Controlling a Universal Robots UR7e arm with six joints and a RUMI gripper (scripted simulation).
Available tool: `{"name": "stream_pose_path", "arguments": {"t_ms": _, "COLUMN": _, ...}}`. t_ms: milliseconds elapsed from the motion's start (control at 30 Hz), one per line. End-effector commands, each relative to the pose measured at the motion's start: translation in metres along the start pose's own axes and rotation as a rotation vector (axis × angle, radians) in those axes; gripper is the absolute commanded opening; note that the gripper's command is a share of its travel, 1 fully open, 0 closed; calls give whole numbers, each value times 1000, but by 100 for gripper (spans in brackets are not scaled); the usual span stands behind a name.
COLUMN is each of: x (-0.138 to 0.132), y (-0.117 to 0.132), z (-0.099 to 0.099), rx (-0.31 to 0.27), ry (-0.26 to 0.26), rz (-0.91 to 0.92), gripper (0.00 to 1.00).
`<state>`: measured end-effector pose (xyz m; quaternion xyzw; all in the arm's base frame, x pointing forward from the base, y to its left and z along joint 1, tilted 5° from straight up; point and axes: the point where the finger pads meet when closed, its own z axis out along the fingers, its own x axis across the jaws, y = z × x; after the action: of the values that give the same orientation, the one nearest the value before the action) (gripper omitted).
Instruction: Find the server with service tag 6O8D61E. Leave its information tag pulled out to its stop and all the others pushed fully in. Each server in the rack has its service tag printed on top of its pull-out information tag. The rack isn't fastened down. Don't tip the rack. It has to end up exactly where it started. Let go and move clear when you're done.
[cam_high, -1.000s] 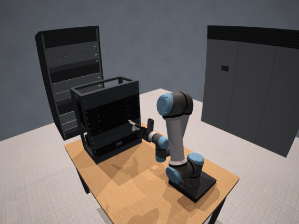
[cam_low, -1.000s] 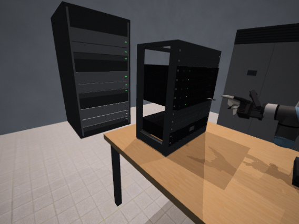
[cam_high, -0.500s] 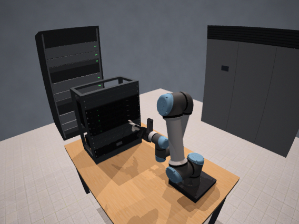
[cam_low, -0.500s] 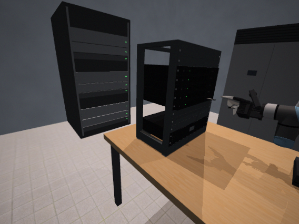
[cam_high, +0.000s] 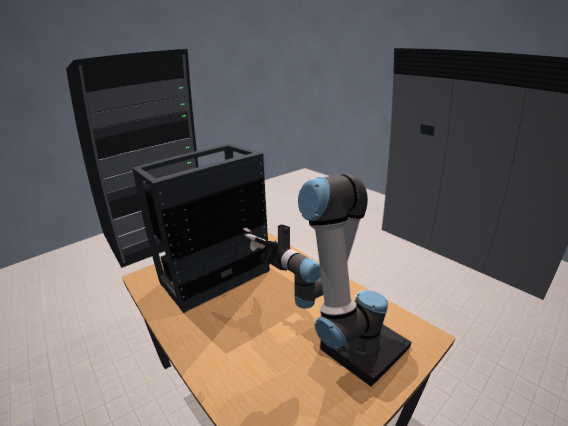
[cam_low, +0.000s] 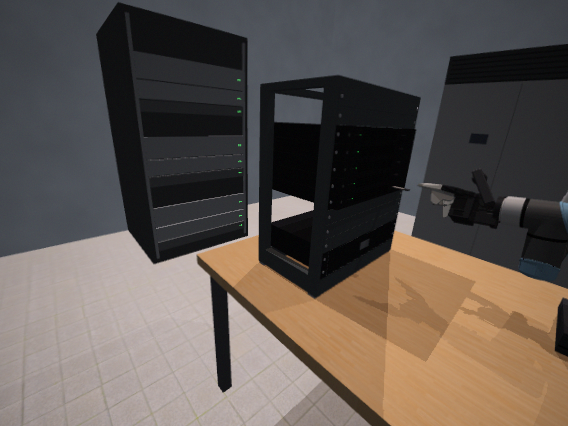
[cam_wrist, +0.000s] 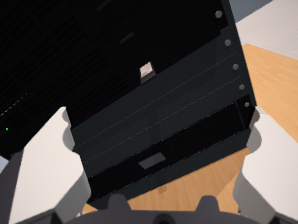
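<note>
The black rack (cam_high: 210, 168) (cam_low: 320, 200) (cam_wrist: 185, 95) stands upright on the table and holds several dark servers (cam_high: 215, 215) (cam_low: 375, 160). One information tag (cam_low: 401, 188) (cam_wrist: 146, 70) sticks out of the lowest server of the group, near the rack's right side; its top is pale and its print is unreadable. Tag ends higher up, such as this dim one (cam_wrist: 127, 38), look flush. My gripper (cam_high: 250, 241) (cam_low: 426, 191) (cam_wrist: 158, 108) is open and empty, in front of the pulled-out tag, with a gap between. In the wrist view the tag shows above and between the spread fingers.
Below the servers are blank panels and a black unit with a grey plate (cam_high: 226, 273) (cam_low: 364, 244) (cam_wrist: 151, 160). The wooden table (cam_high: 280, 345) (cam_low: 350, 320) carries the rack and arm base (cam_high: 370, 357). A tall cabinet rack (cam_high: 140, 115) (cam_low: 190, 145) and grey cabinets (cam_high: 470, 175) stand behind.
</note>
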<state>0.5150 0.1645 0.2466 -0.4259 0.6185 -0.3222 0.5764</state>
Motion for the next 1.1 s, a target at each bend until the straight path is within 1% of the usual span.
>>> {"name": "stream_pose_path", "arguments": {"t_ms": 0, "x": 0, "y": 0, "z": 0, "rx": 0, "ry": 2, "rz": -22, "gripper": 100}}
{"name": "stream_pose_path", "arguments": {"t_ms": 1067, "x": -1, "y": 1, "z": 3, "rx": -8, "ry": 17, "rz": -154, "gripper": 100}}
